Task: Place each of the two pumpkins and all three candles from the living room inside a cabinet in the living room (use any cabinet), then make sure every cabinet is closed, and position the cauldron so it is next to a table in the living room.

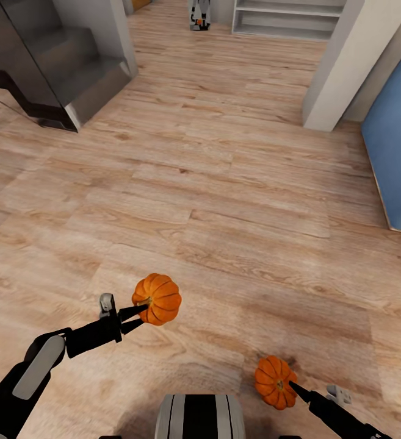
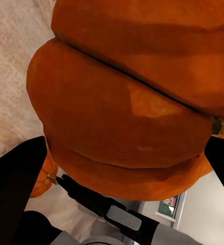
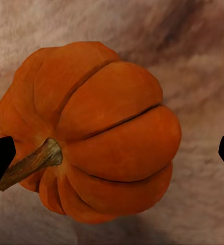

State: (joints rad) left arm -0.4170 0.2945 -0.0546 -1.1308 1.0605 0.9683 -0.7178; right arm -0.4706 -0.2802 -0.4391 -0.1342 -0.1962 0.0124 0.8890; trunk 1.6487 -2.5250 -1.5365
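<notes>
Now one pumpkin (image 1: pixel 157 299) is gripped in the left claw (image 1: pixel 136 317) and the other pumpkin (image 1: pixel 274 381) in the right claw (image 1: pixel 293 387), both carried above the wooden floor (image 1: pixel 224 201), the cabinet to be reached next.

You are looking into a home, in an open living area. Pale wood-plank flooring (image 1: pixel 224 183) is running across the whole room. A grey staircase (image 1: pixel 60 67) behind a glass panel is rising at the far left, a white shelving unit (image 1: pixel 289 18) is standing against the back wall, and a blue upholstered piece (image 1: pixel 398 152) is sitting at the right edge.
</notes>
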